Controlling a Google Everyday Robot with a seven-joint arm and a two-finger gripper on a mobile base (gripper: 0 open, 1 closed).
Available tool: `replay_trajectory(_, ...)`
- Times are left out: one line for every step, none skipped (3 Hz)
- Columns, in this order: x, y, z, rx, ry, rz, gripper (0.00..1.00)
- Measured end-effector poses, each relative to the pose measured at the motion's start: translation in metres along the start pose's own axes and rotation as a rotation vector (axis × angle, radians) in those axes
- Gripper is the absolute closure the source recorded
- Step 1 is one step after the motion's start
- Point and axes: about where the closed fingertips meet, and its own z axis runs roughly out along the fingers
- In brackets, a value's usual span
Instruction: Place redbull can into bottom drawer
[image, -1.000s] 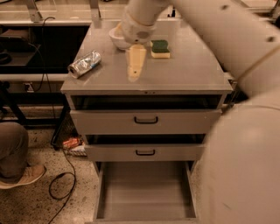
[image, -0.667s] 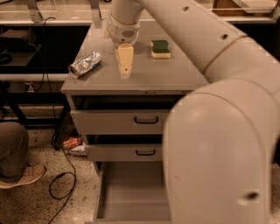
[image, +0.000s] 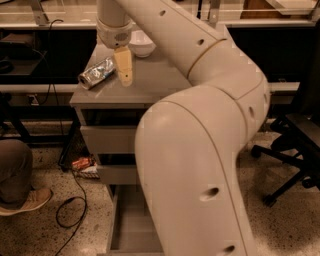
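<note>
The redbull can (image: 96, 73) is a shiny silver can lying on its side at the left front of the grey cabinet top (image: 150, 82). My gripper (image: 124, 67) points down just right of the can, close to it but not holding it. A white bowl (image: 141, 45) stands behind the gripper. The bottom drawer (image: 131, 227) is pulled out near the floor, showing its plain grey floor. My large cream arm hides the drawer's right part and most of the two upper drawers (image: 107, 140).
A person's knee and shoe (image: 17, 182) are at the lower left. A black cable (image: 70, 205) and a red packet (image: 82, 163) lie on the floor beside the cabinet. An office chair (image: 292, 150) stands at the right. Dark shelving (image: 30, 55) is to the left.
My gripper has moved left across the cabinet top and now hangs next to the can. The arm now covers the right side of the cabinet, hiding the green sponge.
</note>
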Motion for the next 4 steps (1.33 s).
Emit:
replay_trajectory(-0.031, -0.017, 0.011, -0.014, 0.002, -0.092, 0.0)
replay_trajectory(-0.059, -0.026, 0.035, -0.057, -0.02, -0.151, 0.0)
replay_trajectory(-0.059, -0.026, 0.035, -0.057, -0.02, -0.151, 0.0)
replay_trajectory(-0.065, -0.03, 0.052, -0.083, 0.007, -0.172, 0.0)
